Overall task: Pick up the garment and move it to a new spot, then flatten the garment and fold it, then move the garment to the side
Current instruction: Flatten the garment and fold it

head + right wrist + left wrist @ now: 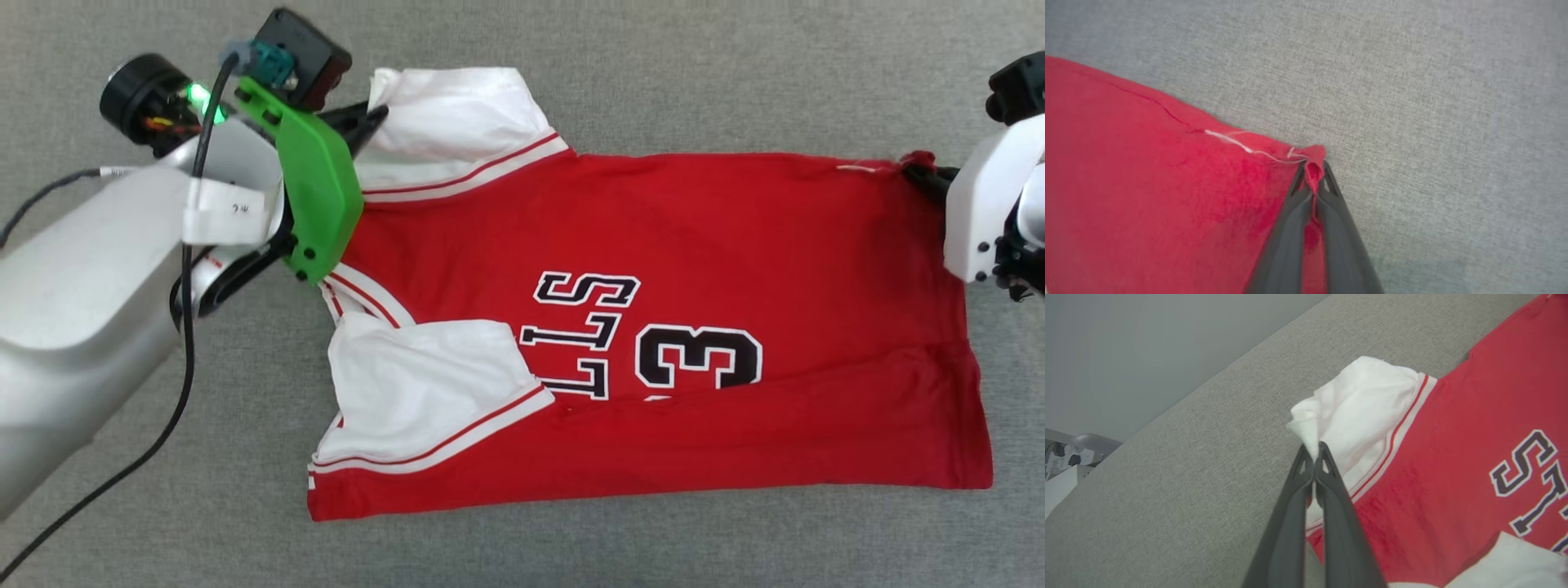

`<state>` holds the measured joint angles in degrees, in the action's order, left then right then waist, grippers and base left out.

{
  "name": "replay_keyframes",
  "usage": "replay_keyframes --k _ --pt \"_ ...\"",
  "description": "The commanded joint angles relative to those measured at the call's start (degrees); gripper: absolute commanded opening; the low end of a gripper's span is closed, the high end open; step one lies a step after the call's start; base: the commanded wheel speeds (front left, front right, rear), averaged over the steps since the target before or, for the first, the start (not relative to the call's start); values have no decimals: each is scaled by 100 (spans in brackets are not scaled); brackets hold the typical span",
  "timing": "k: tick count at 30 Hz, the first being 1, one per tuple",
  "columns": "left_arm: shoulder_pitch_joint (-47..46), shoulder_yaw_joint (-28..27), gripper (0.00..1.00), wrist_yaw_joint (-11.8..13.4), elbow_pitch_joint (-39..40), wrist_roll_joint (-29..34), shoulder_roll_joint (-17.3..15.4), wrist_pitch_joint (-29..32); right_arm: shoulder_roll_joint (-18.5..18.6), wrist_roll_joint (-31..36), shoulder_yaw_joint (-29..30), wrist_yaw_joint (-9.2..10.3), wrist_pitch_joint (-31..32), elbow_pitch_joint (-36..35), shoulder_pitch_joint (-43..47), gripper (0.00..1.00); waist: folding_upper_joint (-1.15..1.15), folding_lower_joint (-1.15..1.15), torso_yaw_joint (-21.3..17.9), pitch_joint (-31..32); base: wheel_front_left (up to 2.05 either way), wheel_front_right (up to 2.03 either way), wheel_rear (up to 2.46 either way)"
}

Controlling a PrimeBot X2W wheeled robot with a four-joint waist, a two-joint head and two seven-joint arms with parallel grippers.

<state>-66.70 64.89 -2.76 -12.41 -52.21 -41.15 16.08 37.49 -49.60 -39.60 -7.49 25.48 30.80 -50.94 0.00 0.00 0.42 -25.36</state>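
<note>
With the red jersey (694, 220) lying on the worktop (735, 65), my left gripper (1314, 452) pinches its white sleeve (1367, 404) at 10 o'clock, my right gripper (1314, 168) its hem corner (1315, 154) at 2 o'clock; uneven pulling could slip either thin bite.

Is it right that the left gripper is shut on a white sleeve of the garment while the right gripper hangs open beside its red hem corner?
Not quite. The right gripper is not open: the right wrist view shows it shut on the red hem corner of the garment. The left gripper is shut on the white sleeve, as stated.
</note>
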Motion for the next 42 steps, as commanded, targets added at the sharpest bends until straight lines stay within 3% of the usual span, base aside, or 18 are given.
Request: replay_keyframes --k 1,10,23,31,36,37,38,39,42 --pt "201 18 0 64 40 -29 -82 -82 25 -56 -82 0 -228 -63 91 0 0 0 -44 264 0 0 0" --pt "1174 240 0 436 776 -99 -537 -374 396 -301 -395 0 -1309 -415 693 0 0 0 25 890 0 0 0" --pt "2793 551 0 1274 1604 -399 -923 -777 852 -574 -303 0 -2331 -1013 2413 0 0 0 86 1315 0 0 0" --pt "3333 656 0 1464 1604 -470 -911 -854 799 -716 0 0 -2458 -1134 3239 0 0 0 105 1296 0 0 0" --pt "3514 673 0 1453 1356 -564 -742 -967 701 -666 84 0 -2324 -1157 3495 0 0 0 73 1237 0 0 0" --pt "3527 671 0 1454 1304 -570 -710 -990 667 -663 103 0 -2292 -1149 3514 19 0 0 70 1239 0 0 0" --pt "3535 656 36 1483 1239 -554 -679 -1052 629 -677 131 0 -2235 -1147 3535 78 0 0 63 1256 0 0 0" --pt "3535 637 96 1522 1194 -508 -665 -1136 611 -665 159 0 -2211 -1167 3538 100 0 0 52 1287 0 0 0" --pt "3626 463 100 1671 1194 -495 -665 -1558 616 -759 340 0 -2153 -1353 3599 100 0 0 28 1414 0 0 0"
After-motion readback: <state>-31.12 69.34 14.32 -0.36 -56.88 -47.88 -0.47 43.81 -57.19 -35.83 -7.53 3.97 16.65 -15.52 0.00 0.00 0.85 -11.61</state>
